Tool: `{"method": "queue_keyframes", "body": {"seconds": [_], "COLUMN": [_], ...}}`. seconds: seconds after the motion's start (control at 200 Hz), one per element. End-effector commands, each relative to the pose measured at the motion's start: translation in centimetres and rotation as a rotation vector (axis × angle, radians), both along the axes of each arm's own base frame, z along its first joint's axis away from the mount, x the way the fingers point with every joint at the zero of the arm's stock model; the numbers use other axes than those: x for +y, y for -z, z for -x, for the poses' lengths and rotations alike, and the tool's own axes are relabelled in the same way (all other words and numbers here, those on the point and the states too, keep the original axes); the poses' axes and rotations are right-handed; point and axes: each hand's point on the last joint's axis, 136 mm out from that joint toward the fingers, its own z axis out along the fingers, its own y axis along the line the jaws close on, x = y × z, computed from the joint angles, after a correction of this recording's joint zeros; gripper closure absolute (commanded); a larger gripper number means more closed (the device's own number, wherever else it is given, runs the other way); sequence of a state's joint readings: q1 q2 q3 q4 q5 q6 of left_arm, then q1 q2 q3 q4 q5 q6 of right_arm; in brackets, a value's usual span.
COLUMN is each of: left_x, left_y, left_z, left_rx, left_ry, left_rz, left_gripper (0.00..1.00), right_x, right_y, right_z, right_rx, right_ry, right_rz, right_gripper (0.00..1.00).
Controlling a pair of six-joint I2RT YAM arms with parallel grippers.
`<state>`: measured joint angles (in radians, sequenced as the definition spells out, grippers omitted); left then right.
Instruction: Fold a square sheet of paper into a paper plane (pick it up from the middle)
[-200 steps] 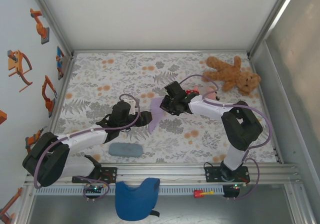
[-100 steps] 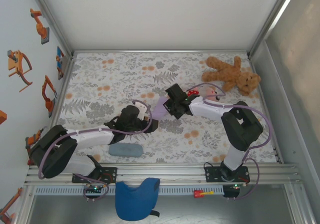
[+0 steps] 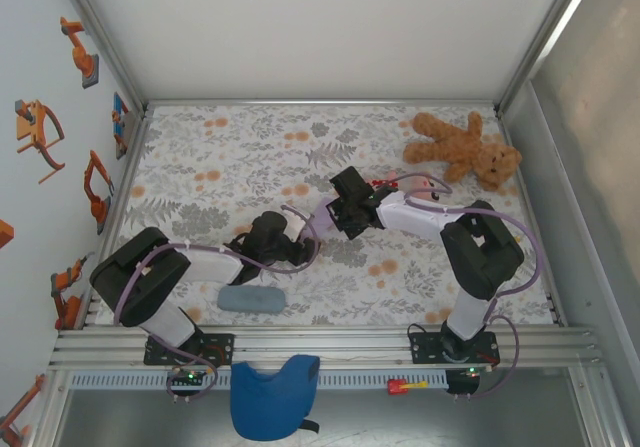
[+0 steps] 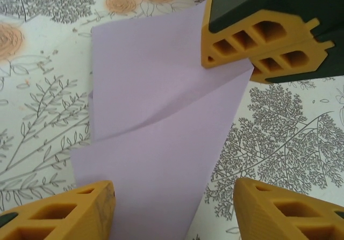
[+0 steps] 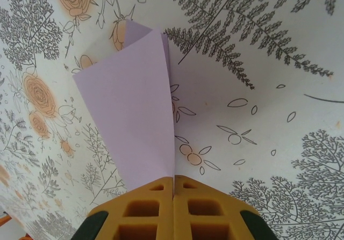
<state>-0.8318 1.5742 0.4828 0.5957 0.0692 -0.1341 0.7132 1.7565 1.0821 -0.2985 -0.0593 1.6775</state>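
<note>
The square sheet of paper [image 4: 156,127] is pale lavender, folded into a creased, tapering shape, and rests on the flowered table cover. In the top view the paper [image 3: 319,217] shows as a small strip between the two grippers. My right gripper [image 5: 173,182] is shut on the paper's [image 5: 129,116] near edge; its orange fingers [image 4: 258,41] also show pinching a corner in the left wrist view. My left gripper [image 4: 173,216] is open, with one finger over the paper's lower end and the other over bare cover. From above, the left gripper [image 3: 298,243] sits just left of the right gripper [image 3: 336,214].
A brown teddy bear [image 3: 465,147] lies at the back right. A grey-blue oblong pad [image 3: 250,298] lies near the front edge below the left arm. A blue cloth piece [image 3: 272,395] hangs off the front rail. Metal frame walls bound the table.
The left arm has drawn its elbow back and moved its gripper right, up to the paper. The paper, plainly visible before, is now mostly covered between the two grippers.
</note>
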Motion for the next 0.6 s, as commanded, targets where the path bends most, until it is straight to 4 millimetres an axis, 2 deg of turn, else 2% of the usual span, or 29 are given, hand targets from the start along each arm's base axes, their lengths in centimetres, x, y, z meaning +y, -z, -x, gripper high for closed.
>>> {"method": "queue_keyframes", "body": {"seconds": [0.0, 0.215, 0.29, 0.591], "left_x": [-0.9, -0.6, -0.6, -0.2], "left_y": [-1.0, 0.4, 0.8, 2.3], "left_z": [-1.0, -1.2, -1.2, -1.1], "left_rx": [-0.095, -0.096, -0.091, -0.041], "left_ry": [0.022, 0.019, 0.016, -0.008], "left_rz": [0.011, -0.015, -0.019, 0.008], "left_gripper": [0.42, 0.48, 0.53, 0.65], "right_x": [0.1, 0.2, 0.3, 0.2], "right_y": [-0.1, 0.0, 0.1, 0.5], "right_z": [0.0, 0.1, 0.2, 0.3], "right_rx": [0.027, 0.038, 0.043, 0.063], "right_ry": [0.031, 0.029, 0.026, 0.021], "right_rz": [-0.001, -0.009, -0.011, -0.014], "right_gripper": [1.00, 1.00, 1.00, 1.00]}}
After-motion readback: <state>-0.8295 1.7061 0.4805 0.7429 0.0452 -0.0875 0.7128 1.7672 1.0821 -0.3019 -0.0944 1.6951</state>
